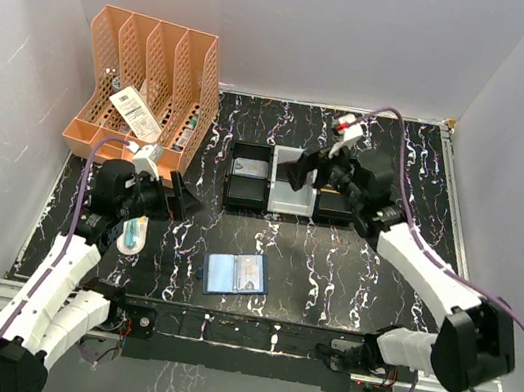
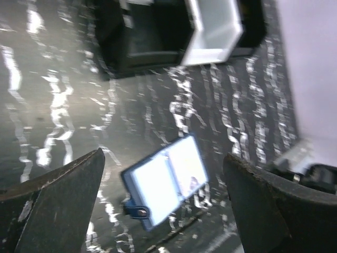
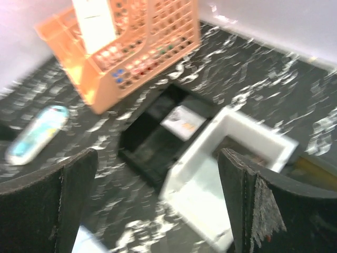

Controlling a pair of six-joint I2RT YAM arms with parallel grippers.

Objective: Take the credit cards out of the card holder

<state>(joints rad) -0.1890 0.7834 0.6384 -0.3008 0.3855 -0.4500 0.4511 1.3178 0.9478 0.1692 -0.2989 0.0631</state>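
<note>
As it lies now: card holder point(image 1: 235, 275) open flat, inner faces up, near-middle of table point(image 1: 350, 273), nothing touching it.
Cards: one pale card point(image 1: 252, 170) sits in the far black tray point(image 1: 230, 191); holder's right face looks to have a printed card point(image 1: 250, 273) in its slot; left face, can't tell.
Left gripper point(image 1: 183, 200): jaws wide, empty, hanging left of the holder, looking down on it in the wrist view.
Right gripper point(image 1: 312, 169): jaws wide, empty, over the grey tray point(image 1: 293, 205) on the far side, well apart from the holder.
Handling: cards thin, stiff, light, slick, probably snug in slots. Holder light, floppy at the fold, likely to slide or lift with the card.
Grip: pinch the card's exposed edge across its thickness; other arm pins the holder's opposite half.
Risk: flat card gives little to grab.
</note>
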